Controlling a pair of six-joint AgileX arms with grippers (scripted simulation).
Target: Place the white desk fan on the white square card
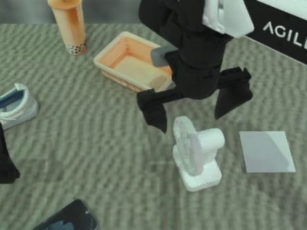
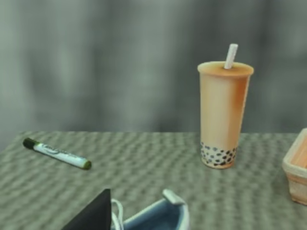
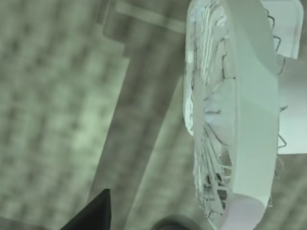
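Right arm [image 1: 192, 52]: black body, white link, white AGILE lettering; black right gripper [image 1: 194, 115], 2 blocky fingers.

Rendered tabletop scene, grey-green woven cloth [image 1: 96, 143].

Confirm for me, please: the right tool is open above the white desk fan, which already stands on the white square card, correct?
Not quite. The top view shows the white desk fan standing on the table mat, beside the white square card and apart from it, right of the table's middle. The rest holds: the right tool is open above the fan.
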